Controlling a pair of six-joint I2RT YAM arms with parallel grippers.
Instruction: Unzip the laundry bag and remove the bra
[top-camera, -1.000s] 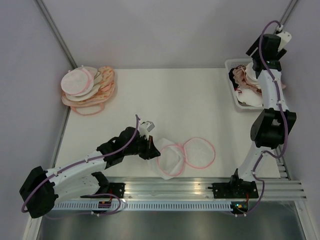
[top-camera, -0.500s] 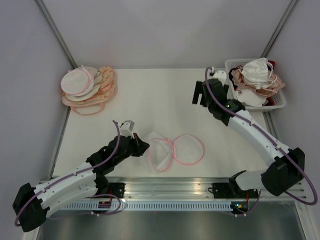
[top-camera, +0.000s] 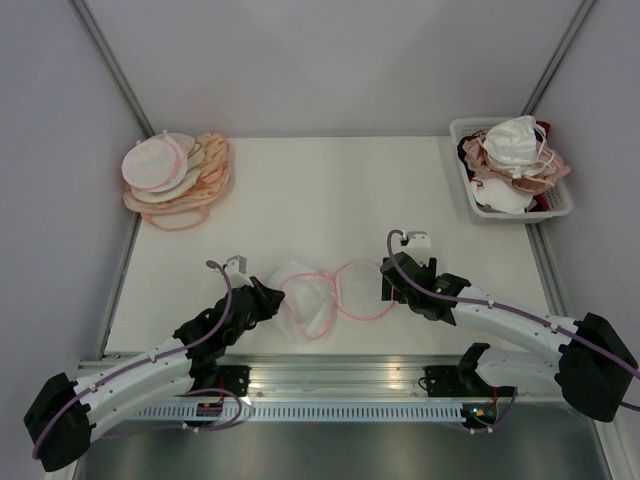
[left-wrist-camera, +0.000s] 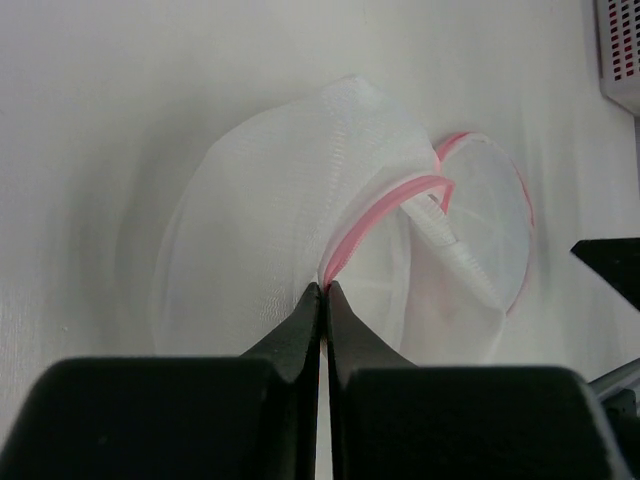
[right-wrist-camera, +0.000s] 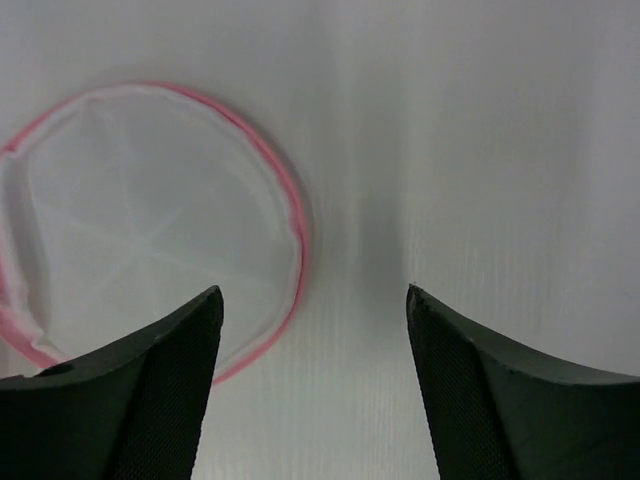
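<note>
Bag (top-camera: 305, 305): one, two halves spread on desk (top-camera: 330, 190), rim (left-wrist-camera: 385, 205) clamped in left pincer (left-wrist-camera: 324, 295); right pincer (right-wrist-camera: 312, 295) released; one basket (top-camera: 525, 214) holds garments (top-camera: 512, 150).

the laundry bag (top-camera: 310, 305) is white mesh with a pink rim. the pile of pouches (top-camera: 175, 175) shows pink and orange rims on white. the basket (top-camera: 525, 214) is white, its clothes (top-camera: 512, 140) white, pale pink, black and a little red. the counter (top-camera: 330, 200) is off-white. the left tool (left-wrist-camera: 322, 290) and right tool (right-wrist-camera: 312, 295) are black. the arms (top-camera: 130, 362) are white and black, with purple cables (top-camera: 520, 315).
</note>
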